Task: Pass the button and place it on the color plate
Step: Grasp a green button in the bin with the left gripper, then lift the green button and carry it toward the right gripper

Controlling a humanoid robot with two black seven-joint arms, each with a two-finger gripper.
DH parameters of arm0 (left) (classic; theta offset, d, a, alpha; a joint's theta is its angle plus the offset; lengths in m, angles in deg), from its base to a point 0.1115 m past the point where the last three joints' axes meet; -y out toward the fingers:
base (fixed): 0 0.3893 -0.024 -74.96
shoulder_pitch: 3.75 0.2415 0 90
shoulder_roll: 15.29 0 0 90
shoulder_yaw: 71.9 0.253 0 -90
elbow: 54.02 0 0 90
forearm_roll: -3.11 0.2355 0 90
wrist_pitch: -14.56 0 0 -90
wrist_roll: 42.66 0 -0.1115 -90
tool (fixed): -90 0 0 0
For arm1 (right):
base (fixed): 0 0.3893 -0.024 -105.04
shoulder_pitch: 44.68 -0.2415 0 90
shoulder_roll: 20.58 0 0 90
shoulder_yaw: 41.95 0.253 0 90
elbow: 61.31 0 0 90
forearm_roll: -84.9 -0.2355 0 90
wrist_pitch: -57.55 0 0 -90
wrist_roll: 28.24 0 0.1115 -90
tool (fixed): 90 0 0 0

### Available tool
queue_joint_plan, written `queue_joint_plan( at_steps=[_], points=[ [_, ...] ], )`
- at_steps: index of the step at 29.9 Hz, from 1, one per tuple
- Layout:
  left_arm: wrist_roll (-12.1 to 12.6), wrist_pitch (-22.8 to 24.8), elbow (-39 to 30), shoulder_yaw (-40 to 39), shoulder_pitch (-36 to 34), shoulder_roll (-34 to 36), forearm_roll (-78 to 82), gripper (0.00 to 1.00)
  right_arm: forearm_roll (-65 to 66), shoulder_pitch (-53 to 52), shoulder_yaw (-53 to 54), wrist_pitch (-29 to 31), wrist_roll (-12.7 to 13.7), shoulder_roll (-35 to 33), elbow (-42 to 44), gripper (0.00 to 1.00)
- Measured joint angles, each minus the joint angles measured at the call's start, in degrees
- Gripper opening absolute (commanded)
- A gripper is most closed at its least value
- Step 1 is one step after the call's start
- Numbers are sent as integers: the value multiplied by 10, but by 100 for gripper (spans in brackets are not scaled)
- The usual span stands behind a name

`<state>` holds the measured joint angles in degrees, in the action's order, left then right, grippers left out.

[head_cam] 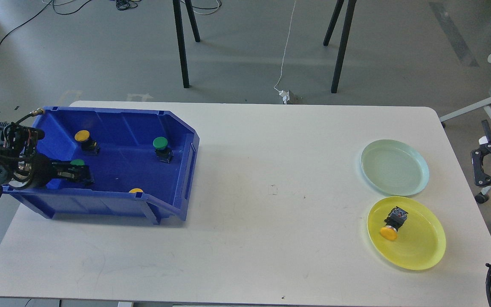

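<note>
The left pincer (79,174) is seen reaching into the blue bin (113,128) from the left edge, its dark fingers stretched low over the bin floor. A green-capped button (77,162) is found right at the fingertips, but the fingers are too dark against the bin to be told apart, so whether the pincer is spread or pressed together cannot be told. The right pincer is not made out; only black linkage of the right arm (490,160) is glimpsed at the right edge, beyond the counter.

Inside the bin, a yellow-capped button (82,136) is spotted toward the back left, and a second green-capped button (161,145) is set upright nearer the right wall. Another yellow cap (136,191) is just peeking over the front wall, its body hidden.

Across the white counter (249,170), well apart from the bin, two plates are laid near the right side. The pale mint-green plate (394,167) is placed farther back, and the color plate (420,251) sits just in front of it. The button (392,224) is lying on its side on the color plate, left of the plate's middle, its yellow cap turned toward the near edge and its black body pointing away.
</note>
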<state>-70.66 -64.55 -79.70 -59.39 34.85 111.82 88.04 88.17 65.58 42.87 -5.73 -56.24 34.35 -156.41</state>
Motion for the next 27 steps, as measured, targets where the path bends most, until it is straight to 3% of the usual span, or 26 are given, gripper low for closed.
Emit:
queue_joint_plan(
  at_steps=[10,13,15,20,24,27],
  points=[
    [0,2,-37,-10,-35,12,-2,6,0,4,0,0,0,1,0,71],
    [0,14,-134,-30,-74,69,-4,6,0,4,0,0,0,2,1,74],
    [0,33,-238,-61,-95,130,-5,6,4,4,-2,0,0,2,2,80],
    [0,76,-440,-165,-104,232,-8,6,68,3,-17,-5,0,-2,8,81],
    [0,96,-522,-220,-104,238,-66,6,129,3,-34,-13,0,2,8,81],
    [0,104,-558,-240,-108,200,-129,6,142,-16,-71,-29,0,2,3,81]
  ],
)
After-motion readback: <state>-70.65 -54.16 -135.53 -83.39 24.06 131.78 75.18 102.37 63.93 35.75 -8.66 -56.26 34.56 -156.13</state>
